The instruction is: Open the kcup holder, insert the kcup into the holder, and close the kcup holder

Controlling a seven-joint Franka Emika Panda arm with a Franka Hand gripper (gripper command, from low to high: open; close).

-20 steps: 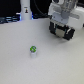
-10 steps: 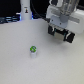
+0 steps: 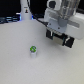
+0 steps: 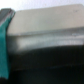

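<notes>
While the white robot arm hangs over the table's [image 3: 20, 60] far side at the exterior view's right, its tool [image 3: 59, 38] shows two dark fingers [image 3: 49, 34] pointing down with a clear gap between them, gripping nothing. A tiny squat white kcup with a round green top [image 3: 33, 50] stands alone on the pale table, well apart from the tool, toward the exterior view's left. Blurred grey and teal surfaces fill the wrist view.
</notes>
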